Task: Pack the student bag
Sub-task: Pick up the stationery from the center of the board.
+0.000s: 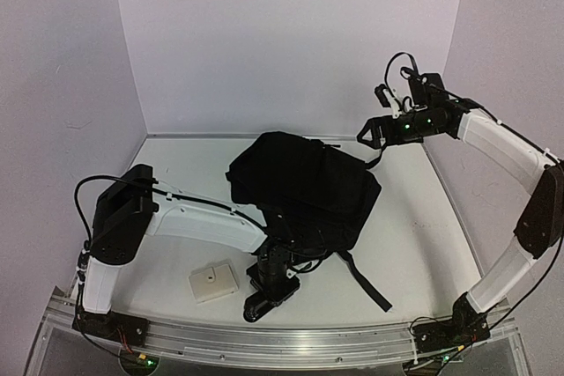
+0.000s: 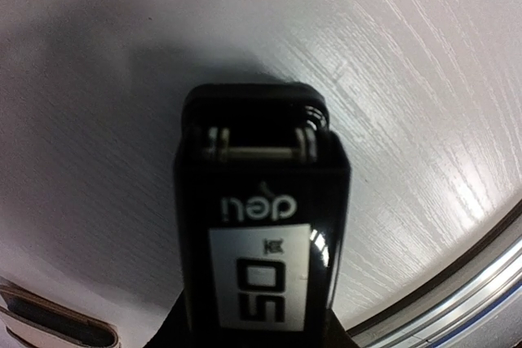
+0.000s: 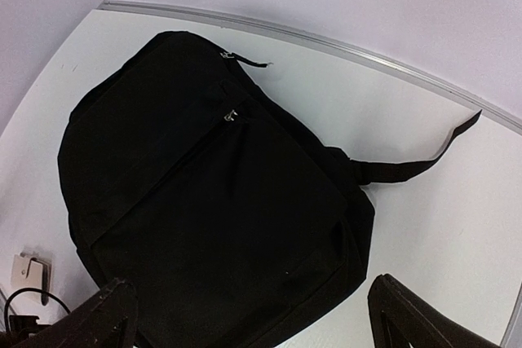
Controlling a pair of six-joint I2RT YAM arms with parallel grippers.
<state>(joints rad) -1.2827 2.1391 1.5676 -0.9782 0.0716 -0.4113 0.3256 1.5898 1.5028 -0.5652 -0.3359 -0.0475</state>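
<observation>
Right tool (image 3: 253, 284) agape; one student bag (image 3: 212, 201); one stapler (image 2: 261, 242); one beige block (image 1: 213, 281).

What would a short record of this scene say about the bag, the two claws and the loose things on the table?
Bag: black backpack, lying flat in the middle of the white table
Left gripper: low at the near edge, jaws around a black stapler; whether the grip is firm is unclear
Right gripper: open, empty, raised over the backpack
Stapler: outside the backpack, near the table's front rim
Other item: small beige box, on the table left of the stapler
</observation>
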